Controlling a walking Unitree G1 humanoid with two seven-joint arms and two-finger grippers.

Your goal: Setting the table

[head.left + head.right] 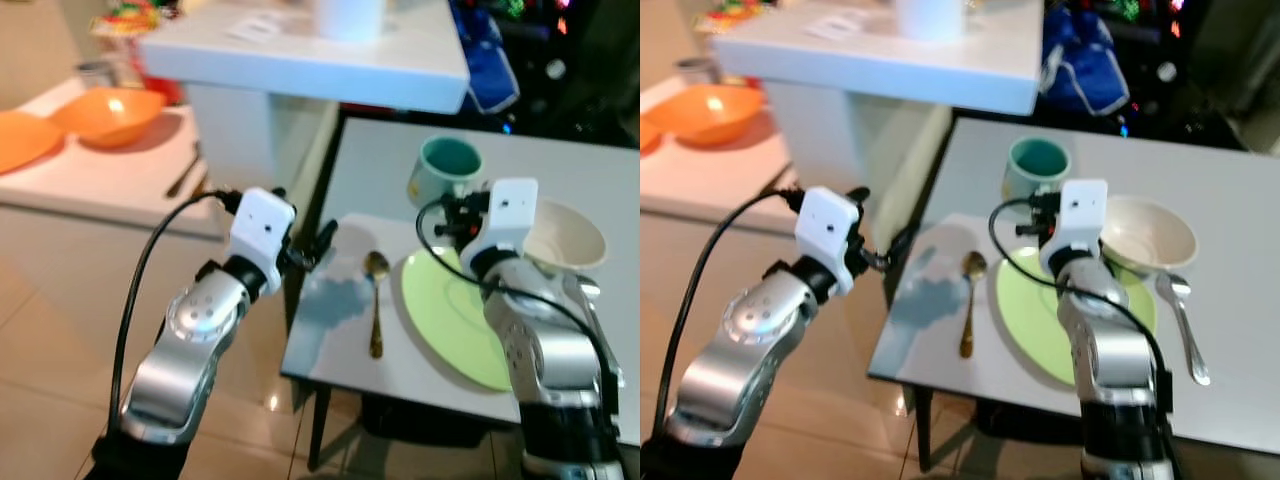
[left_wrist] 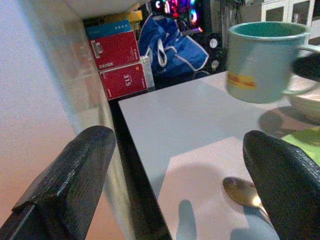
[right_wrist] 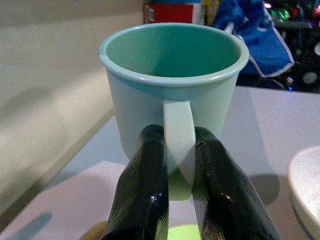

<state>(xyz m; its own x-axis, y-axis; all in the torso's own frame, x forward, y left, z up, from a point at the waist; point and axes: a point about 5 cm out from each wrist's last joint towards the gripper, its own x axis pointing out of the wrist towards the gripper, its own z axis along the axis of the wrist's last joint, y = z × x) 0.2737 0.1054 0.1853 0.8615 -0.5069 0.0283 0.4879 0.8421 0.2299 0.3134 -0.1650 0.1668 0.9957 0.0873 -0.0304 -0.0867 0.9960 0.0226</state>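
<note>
White table point(image 1: 600, 180) in a kitchen corner, your right gripper point(image 3: 179, 172) clamped on the mug point(image 3: 172, 85).

Its two black fingers point(image 3: 145, 190) pinch the handle of that teal mug, which sits lifted just ahead of them, clear of the tabletop. Below and behind the claw lies the green plate point(image 1: 450, 320); a cream bowl point(image 1: 570, 235) rests just off to its right, with a silver fork point(image 1: 1185, 325) beyond that. Over on your left, the left gripper point(image 2: 175, 170) hangs at the table's edge, fingers spread wide, holding nothing. Just ahead of it a gold spoon point(image 1: 376, 300) lies beside the plate. Orange bowls point(image 1: 105, 115) sit on the counter further left.
</note>
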